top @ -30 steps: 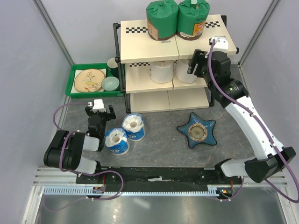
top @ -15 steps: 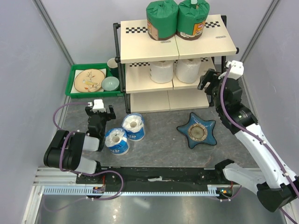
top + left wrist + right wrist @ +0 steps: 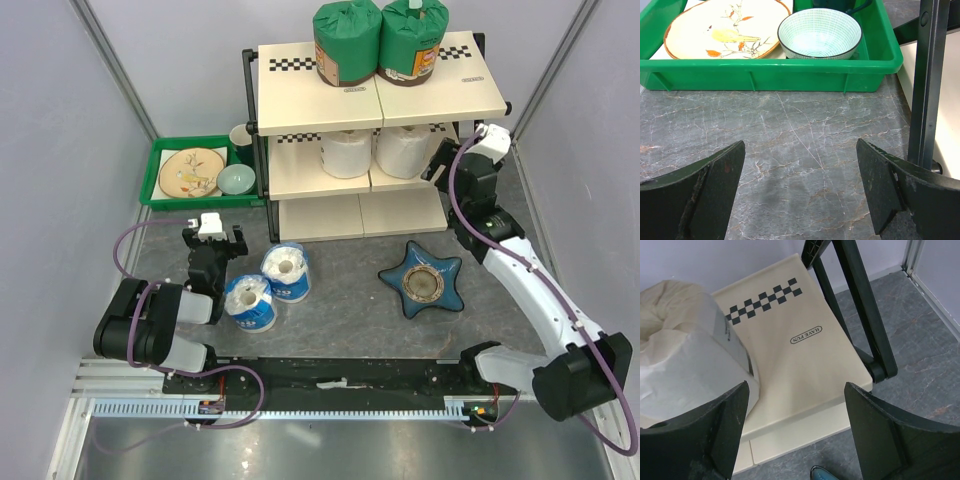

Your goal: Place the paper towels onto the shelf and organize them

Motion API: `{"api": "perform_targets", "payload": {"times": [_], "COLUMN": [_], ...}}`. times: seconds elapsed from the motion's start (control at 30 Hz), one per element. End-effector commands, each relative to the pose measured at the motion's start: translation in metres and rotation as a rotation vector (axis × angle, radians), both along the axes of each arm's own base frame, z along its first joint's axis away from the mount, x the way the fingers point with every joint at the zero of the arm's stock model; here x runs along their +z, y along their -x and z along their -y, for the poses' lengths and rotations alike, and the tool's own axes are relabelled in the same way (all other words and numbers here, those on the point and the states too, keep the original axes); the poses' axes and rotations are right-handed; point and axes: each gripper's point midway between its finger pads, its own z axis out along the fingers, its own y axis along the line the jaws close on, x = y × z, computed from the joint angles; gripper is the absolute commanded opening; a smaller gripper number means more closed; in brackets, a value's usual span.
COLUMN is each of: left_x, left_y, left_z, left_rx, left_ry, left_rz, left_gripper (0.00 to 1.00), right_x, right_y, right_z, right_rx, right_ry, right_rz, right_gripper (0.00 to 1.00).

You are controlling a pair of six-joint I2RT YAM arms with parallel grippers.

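The shelf [image 3: 300, 100] stands at the back. Two green-wrapped paper towels [image 3: 347, 40] [image 3: 412, 40] sit on its top board, and two white ones [image 3: 346, 152] [image 3: 403, 150] on the middle board. Two blue-and-white rolls [image 3: 286, 272] [image 3: 249, 300] stand on end on the table. My right gripper [image 3: 440, 160] [image 3: 795, 390] hangs open and empty at the right end of the middle board [image 3: 805, 340], just right of a white roll [image 3: 685, 355]. My left gripper [image 3: 213, 240] [image 3: 800, 145] is open and empty low over the table, left of the blue-and-white rolls.
A green tray [image 3: 160, 165] [image 3: 770, 70] left of the shelf holds a plate [image 3: 725, 27] and a bowl [image 3: 819, 32]. A blue star-shaped dish [image 3: 423, 278] lies in front of the shelf's right half. The black shelf post [image 3: 927, 85] rises to the right of my left fingers.
My right gripper has backed off to the right, away from the right white roll on the middle board, and its jaws have widened. The roll stays there. The left arm is still.
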Motion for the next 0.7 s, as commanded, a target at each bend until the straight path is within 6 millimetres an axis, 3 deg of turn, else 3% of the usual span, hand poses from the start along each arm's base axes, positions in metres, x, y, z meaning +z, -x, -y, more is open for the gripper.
{"api": "perform_targets", "payload": {"times": [0.0, 0.33, 0.67], "left_x": [0.015, 0.015, 0.015], "left_y": [-0.006, -0.006, -0.006], "left_z": [-0.001, -0.001, -0.001], "left_rx": [0.003, 0.003, 0.003], "left_ry": [-0.003, -0.003, -0.002], "left_rz": [0.053, 0.053, 0.053], "left_gripper": [0.99, 1.00, 0.99], "right_x": [0.023, 0.009, 0.007], "right_y": [-0.014, -0.031, -0.042], "right_z": [0.006, 0.012, -0.006], "right_rx": [-0.025, -0.008, 0.090], "right_ry": [-0.024, -0.005, -0.043], "right_rz": [0.077, 0.059, 0.107], "right_gripper": [0.85, 0.86, 0.88]}}
